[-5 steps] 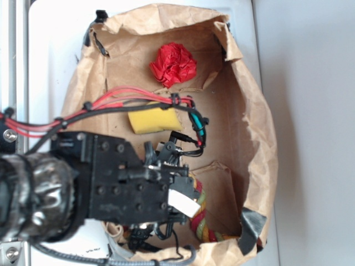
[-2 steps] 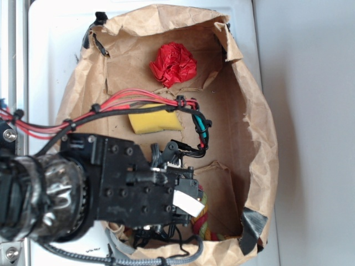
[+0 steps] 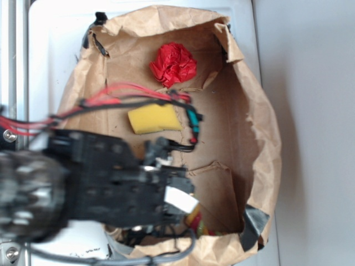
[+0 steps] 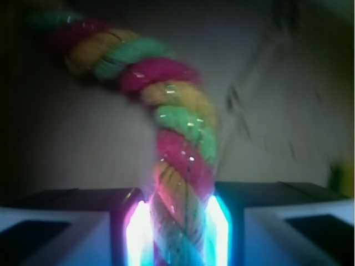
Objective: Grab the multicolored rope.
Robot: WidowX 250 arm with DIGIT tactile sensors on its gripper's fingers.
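The multicolored rope (image 4: pixel 166 133), twisted from red, yellow and green strands, runs from the upper left of the wrist view down between my two glowing pads (image 4: pixel 138 233). My gripper (image 4: pixel 177 230) is shut on it, both pads pressed against its sides. In the exterior view only a short piece of the rope (image 3: pixel 195 223) shows at the bag's near end, below my black gripper (image 3: pixel 180 213); the arm hides the rest.
A brown paper bag (image 3: pixel 260 127) with raised crumpled walls holds everything. A wrinkled red paper ball (image 3: pixel 173 64) lies at its far end. A yellow sponge wedge (image 3: pixel 154 118) sits mid-bag under my red and black cables (image 3: pixel 133 95).
The arm has shifted left and slightly toward the far end, now motion-blurred. Less of the rope shows beside the gripper than a second ago.
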